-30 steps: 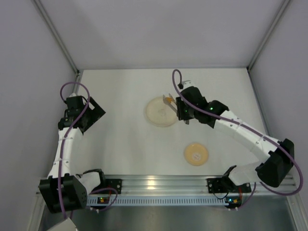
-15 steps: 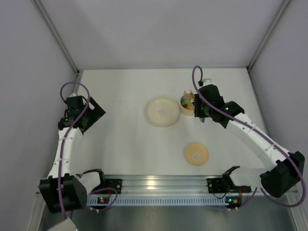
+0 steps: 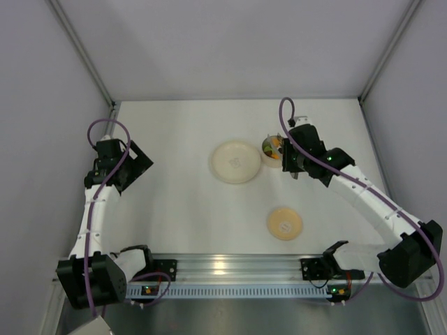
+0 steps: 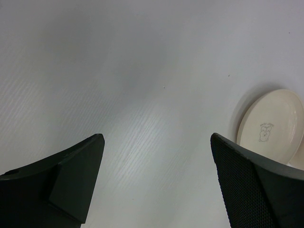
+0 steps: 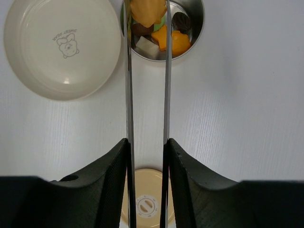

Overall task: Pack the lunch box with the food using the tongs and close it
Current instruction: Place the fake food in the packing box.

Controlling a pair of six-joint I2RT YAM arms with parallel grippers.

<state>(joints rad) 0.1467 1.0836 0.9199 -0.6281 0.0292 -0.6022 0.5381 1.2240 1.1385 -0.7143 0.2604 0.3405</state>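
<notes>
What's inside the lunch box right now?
Orange, dark brown, pale and green food pieces lie in the lunch box; the tongs, holding another orange piece, cover the rest.

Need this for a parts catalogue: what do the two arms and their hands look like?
The left arm and right arm have white links with black joints and bases, each trailed by a purple cable. The left hand and right hand have two black fingers; the left's inner pads look finely textured.
</notes>
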